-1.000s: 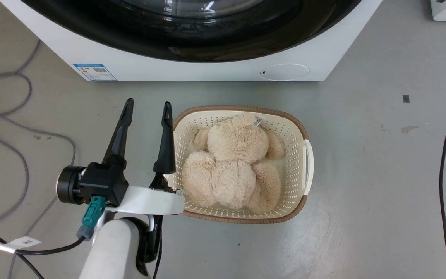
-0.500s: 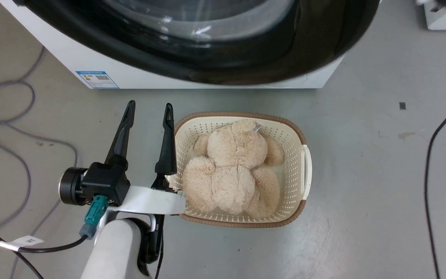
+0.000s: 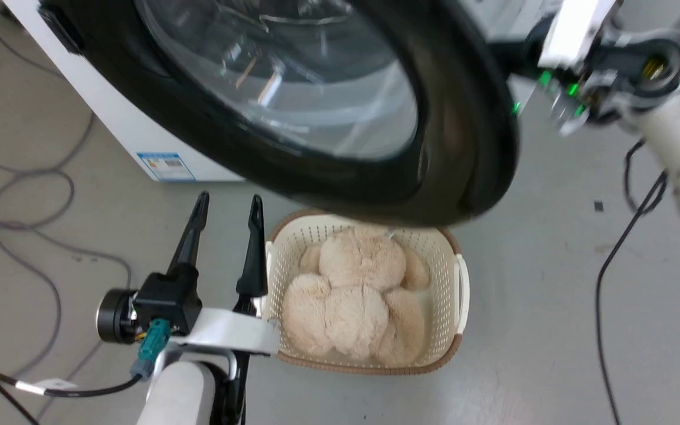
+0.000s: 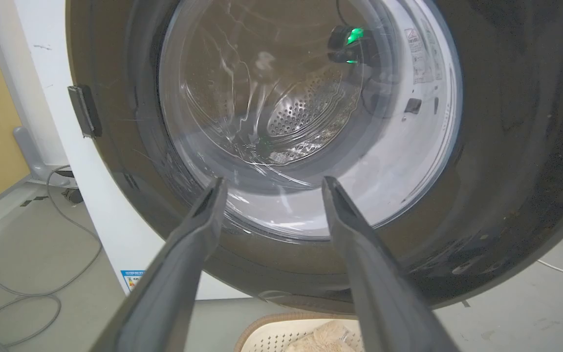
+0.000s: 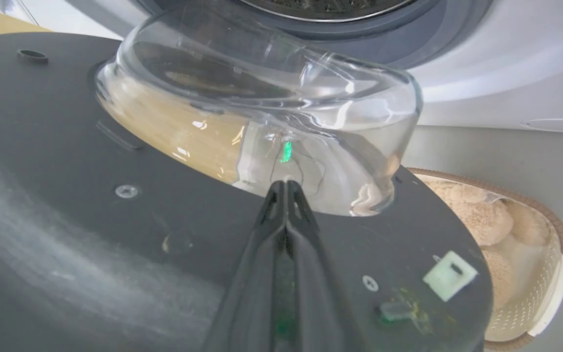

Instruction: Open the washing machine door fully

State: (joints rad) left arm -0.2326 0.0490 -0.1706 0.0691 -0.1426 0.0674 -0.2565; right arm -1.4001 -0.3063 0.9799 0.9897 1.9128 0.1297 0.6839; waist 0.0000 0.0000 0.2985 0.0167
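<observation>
Standing apart with nothing between them, the fingers of the left gripper (image 3: 228, 199) point toward the outer face of the washing machine door (image 3: 464, 147), which is swung out ahead of them. Just beside the right finger sits a basket (image 3: 461, 283) holding a plush toy (image 3: 358, 277). The right gripper (image 5: 286, 185) has its fingers pressed together, tips close to the door's inner face just short of the glass bowl (image 5: 286, 88); contact cannot be confirmed. Beyond the bowl lies the washing machine (image 5: 482, 73).

Setting: robot test lab, laundry mock-up. Washing machine (image 3: 139, 136) is standing on bare grey floor (image 3: 552, 330); loose cables (image 3: 598, 295) are trailing; laundry basket (image 3: 461, 295) is sitting nearby.
</observation>
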